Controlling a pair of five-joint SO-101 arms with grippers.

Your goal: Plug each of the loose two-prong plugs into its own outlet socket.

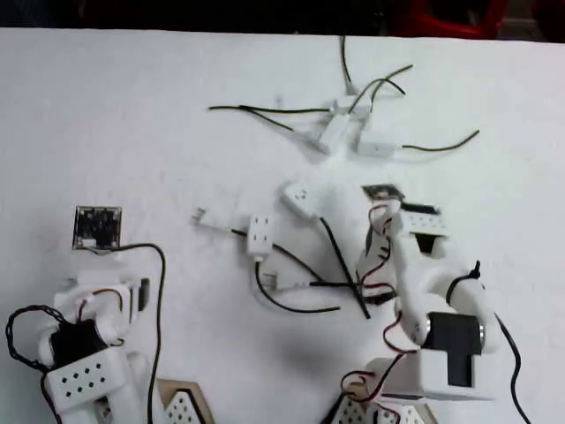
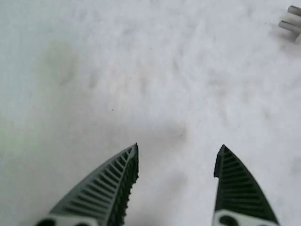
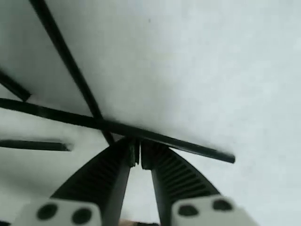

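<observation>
The white, matte table (image 1: 132,115) carries two arms of white plastic at its near edge. The left claw (image 2: 176,162) hangs above bare tabletop with its two dark, ribbed, pointed fingers (image 2: 113,188) spread wide and nothing between them. Two grey metal prongs (image 2: 291,21) show at the edge of the left wrist view.

Near the middle lie two white two-prong plugs (image 1: 205,218), flat on the table. Just beside them is a rectangular white socket block (image 1: 259,234) with small dark holes. A second socket block (image 1: 300,199) lies tilted close by, so there are two blocks in all.

Several thin black wires (image 1: 340,258) cross each other between the blocks and the right arm. Farther back, a cluster of white plug bodies (image 1: 344,128) trails dark leads; their number is unclear.

The right claw (image 3: 137,153) has its ribbed fingers pressed together, the tips right at one black wire (image 3: 188,147). Whether they pinch it I cannot tell.
</observation>
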